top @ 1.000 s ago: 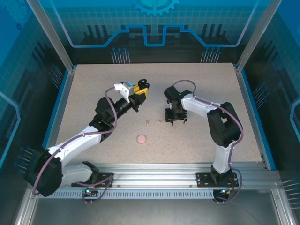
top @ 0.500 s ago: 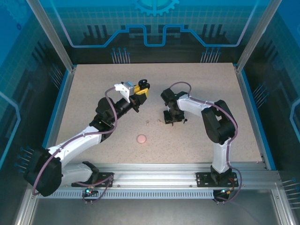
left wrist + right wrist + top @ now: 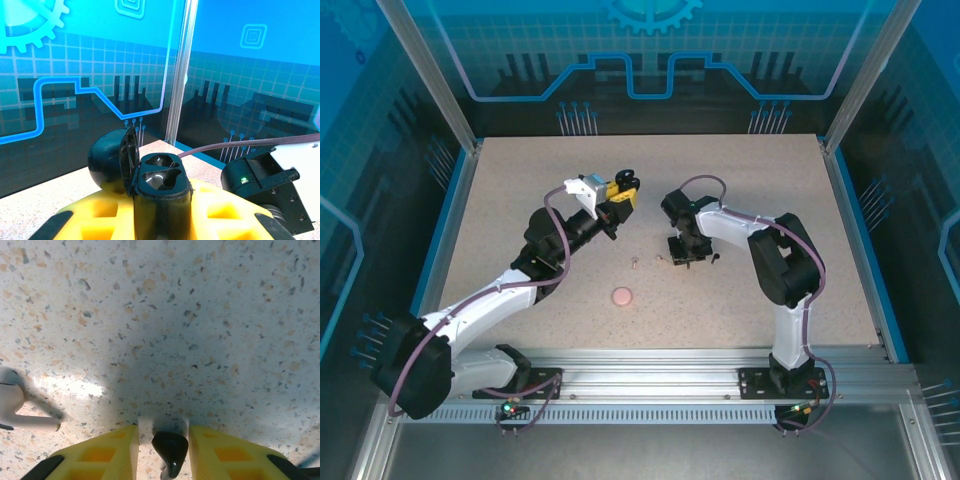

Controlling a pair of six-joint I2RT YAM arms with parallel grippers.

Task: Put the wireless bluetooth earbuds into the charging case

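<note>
Our left gripper [image 3: 160, 217] hugs the open charging case [image 3: 160, 176]. Bottom middle, our right gripper [image 3: 164, 434] sits narrow around a tiny, slippery black earbud [image 3: 170, 451]; gripped or not, we cannot tell. Squeeze its body softly, we think.

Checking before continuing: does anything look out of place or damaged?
Nothing looks damaged. The open black charging case in the left gripper sits empty; a pale stemmed earbud lies loose on the speckled table.

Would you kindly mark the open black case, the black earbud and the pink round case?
open black case [image 3: 160, 176], left wrist view, on its earbud wells.
black earbud [image 3: 170, 447], right wrist view, on its rounded body.
pink round case [image 3: 622, 296], top external view, on its top face.
</note>
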